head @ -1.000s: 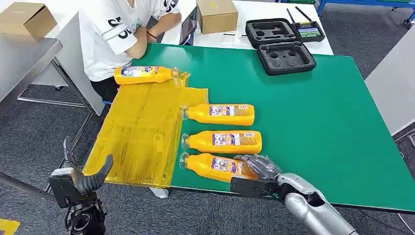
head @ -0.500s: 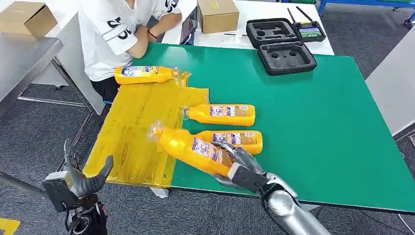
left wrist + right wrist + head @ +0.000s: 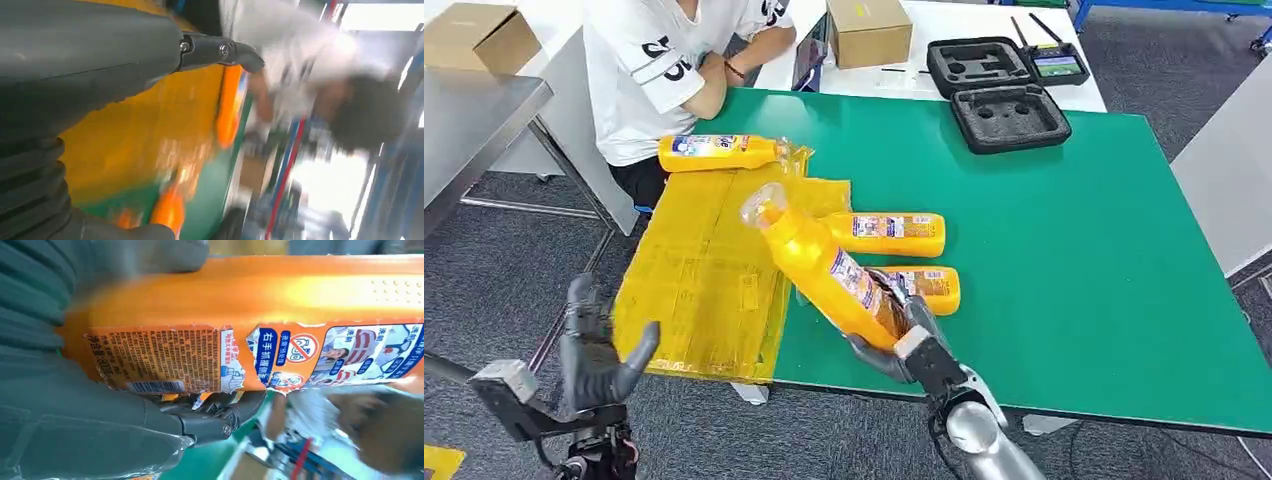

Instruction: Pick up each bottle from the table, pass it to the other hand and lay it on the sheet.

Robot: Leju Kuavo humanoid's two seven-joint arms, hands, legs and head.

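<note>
gripping orange bottle (image 3: pixel 824 265) at base, right hand (image 3: pixel 894 335); torn label shows barcode, chinese print; left hand (image 3: pixel 599 355) fingers spread, empty

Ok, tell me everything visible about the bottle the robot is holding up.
The held bottle is orange plastic with a clear cap and a printed label, torn at its edge in the right wrist view. The right robot hand grips its base end; the bottle is tilted, cap up toward the yellow sheet, lifted off the green table and touching nothing else.
</note>
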